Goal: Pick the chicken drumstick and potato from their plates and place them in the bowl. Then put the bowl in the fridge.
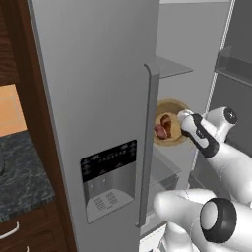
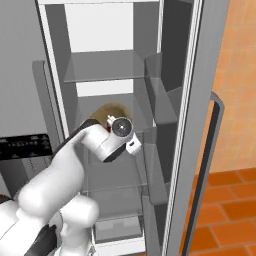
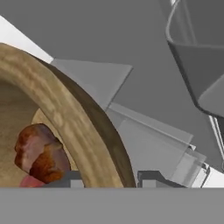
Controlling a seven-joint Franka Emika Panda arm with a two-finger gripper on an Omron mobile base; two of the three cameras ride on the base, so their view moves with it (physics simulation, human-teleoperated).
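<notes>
Our fingers (image 3: 72, 180) pinch the thick rim of the bowl (image 3: 65, 118), one dark tip inside the rim and one outside, so they stand only a little way apart, clamped on the wood. We hold the bowl inside the open fridge (image 1: 98, 98), over a clear shelf (image 2: 107, 67), with our gripper (image 1: 183, 118) reaching in past the door handle. Red-brown food (image 1: 163, 127) sits in the bowl; we think it is the chicken drumstick and the potato, but we cannot tell them apart. We grip just one side, so the bowl could tip and the food could roll out. If we let go too high, it could drop and slide off the shelf.
</notes>
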